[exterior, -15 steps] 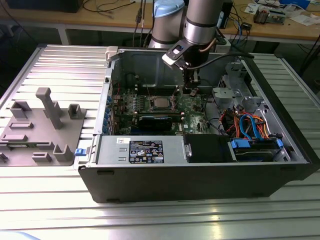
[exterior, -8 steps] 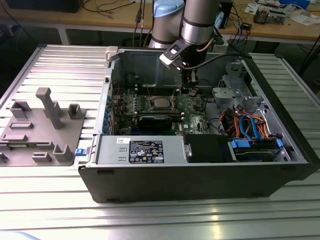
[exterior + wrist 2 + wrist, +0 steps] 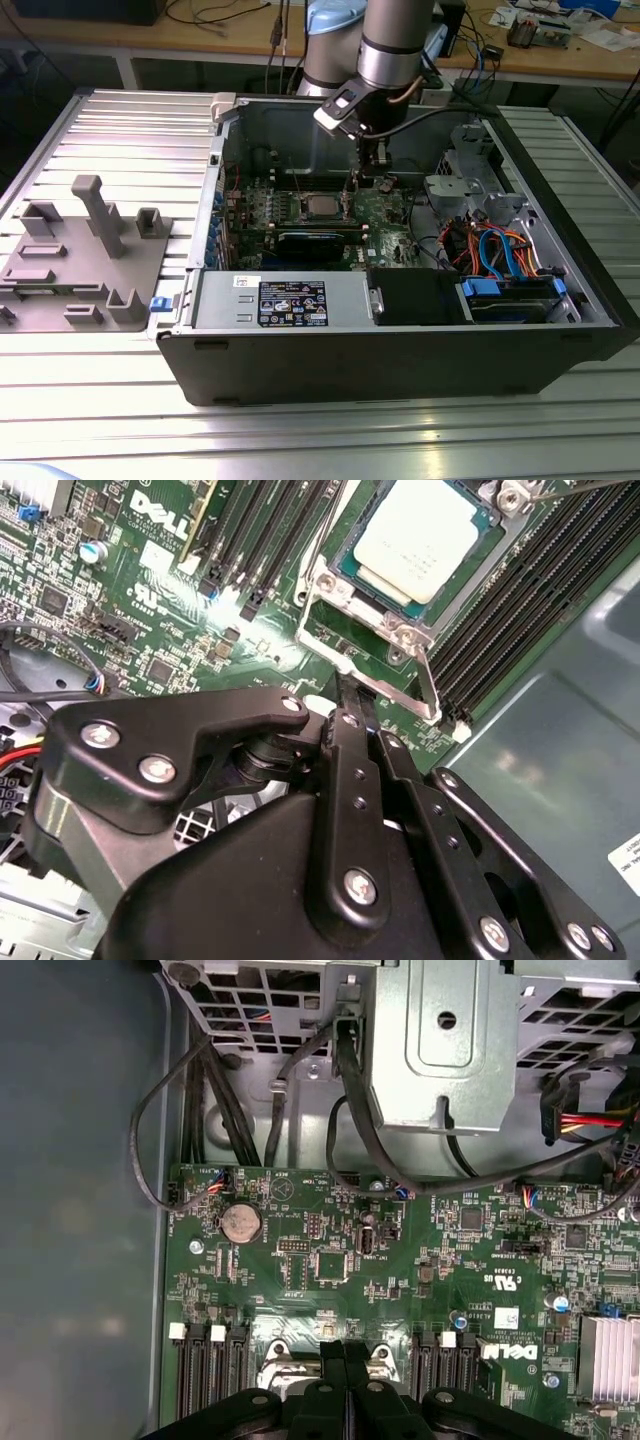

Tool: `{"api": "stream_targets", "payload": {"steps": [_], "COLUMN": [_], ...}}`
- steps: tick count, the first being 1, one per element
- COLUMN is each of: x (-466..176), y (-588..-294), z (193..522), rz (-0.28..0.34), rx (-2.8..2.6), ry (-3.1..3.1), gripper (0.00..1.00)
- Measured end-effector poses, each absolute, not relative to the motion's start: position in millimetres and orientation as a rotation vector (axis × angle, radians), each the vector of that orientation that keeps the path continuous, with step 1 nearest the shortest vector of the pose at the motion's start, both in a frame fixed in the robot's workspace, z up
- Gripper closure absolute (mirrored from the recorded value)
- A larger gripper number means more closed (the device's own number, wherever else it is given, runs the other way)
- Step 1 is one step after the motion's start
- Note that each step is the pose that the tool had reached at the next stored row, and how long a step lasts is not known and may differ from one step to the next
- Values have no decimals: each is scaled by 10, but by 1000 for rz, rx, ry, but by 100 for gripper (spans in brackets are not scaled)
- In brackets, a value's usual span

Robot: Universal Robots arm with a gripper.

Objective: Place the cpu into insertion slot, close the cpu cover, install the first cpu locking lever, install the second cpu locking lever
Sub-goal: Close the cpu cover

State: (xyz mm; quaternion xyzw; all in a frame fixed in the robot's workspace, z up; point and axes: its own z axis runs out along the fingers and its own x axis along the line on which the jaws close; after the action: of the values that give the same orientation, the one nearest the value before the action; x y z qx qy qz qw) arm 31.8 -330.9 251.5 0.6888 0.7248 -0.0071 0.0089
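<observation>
The cpu (image 3: 425,542) lies flat in the insertion slot (image 3: 345,630) on the green board; it also shows in the exterior view as the cpu (image 3: 320,207). The silver cpu cover (image 3: 335,568) stands open at the socket's edge. A thin wire lever (image 3: 430,685) runs along the socket's corner close to my fingers. In the second wrist view my gripper (image 3: 348,702) hangs just beside the socket's edge, its black fingers pressed together with nothing between them. The first wrist view shows the same shut fingertips (image 3: 333,1352) over the socket frame. In the exterior view the gripper (image 3: 367,178) reaches down into the case.
The open computer case (image 3: 400,350) holds memory slots (image 3: 520,590), loose black cables (image 3: 200,1110), a drive cage (image 3: 450,1040) and a heatsink (image 3: 610,1355). A grey fixture block (image 3: 85,250) sits on the ribbed table at the exterior view's left.
</observation>
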Motion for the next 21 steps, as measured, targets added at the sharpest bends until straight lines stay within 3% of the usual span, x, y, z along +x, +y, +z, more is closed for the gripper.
{"api": "stream_targets", "payload": {"steps": [21], "x": [262], "y": [-3309], "z": [2516], "rz": [-22], "rx": [2152], "ry": [2264], "gripper": [89]}}
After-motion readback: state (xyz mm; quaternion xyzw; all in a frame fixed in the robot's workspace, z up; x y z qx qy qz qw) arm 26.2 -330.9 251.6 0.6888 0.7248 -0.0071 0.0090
